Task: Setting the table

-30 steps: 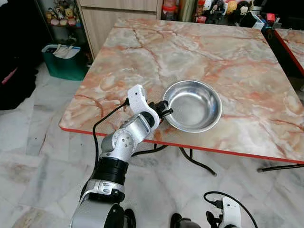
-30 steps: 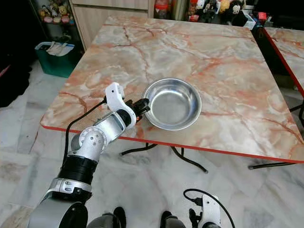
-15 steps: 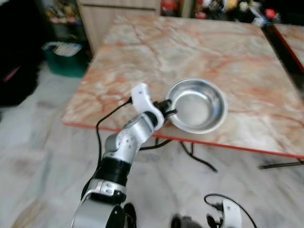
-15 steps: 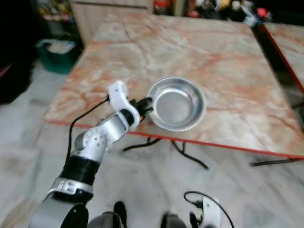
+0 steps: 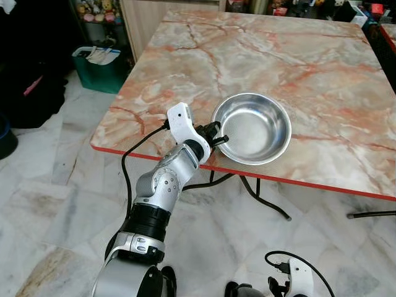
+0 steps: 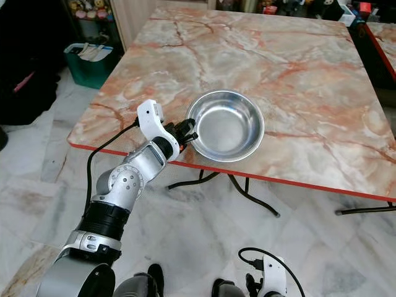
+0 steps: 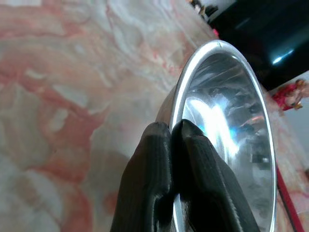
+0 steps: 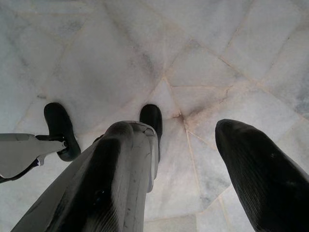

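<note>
At far left a green bin (image 5: 101,69) stands on the pale marble floor (image 5: 55,192), beside the table's corner. The left arm reaches up from the lower left to the near edge of the marble table (image 6: 297,74), which has a red rim. The left gripper (image 5: 216,137) is pinched tight on the near-left rim of the steel bowl (image 5: 257,129); in the left wrist view its two black fingers (image 7: 157,179) sit pressed together with the bowl's thin rim caught between them, one finger inside the rim and one outside. The bowl is held just above the table close to that near edge, over the table's left half, empty and shiny, with black table legs below it. At the table's far edge small figures and jars (image 5: 297,5) line a shelf. At lower right the right arm hangs idle by the robot's feet; the right gripper (image 8: 193,159) has its fingers spread wide apart over the floor, holding nothing.
</note>
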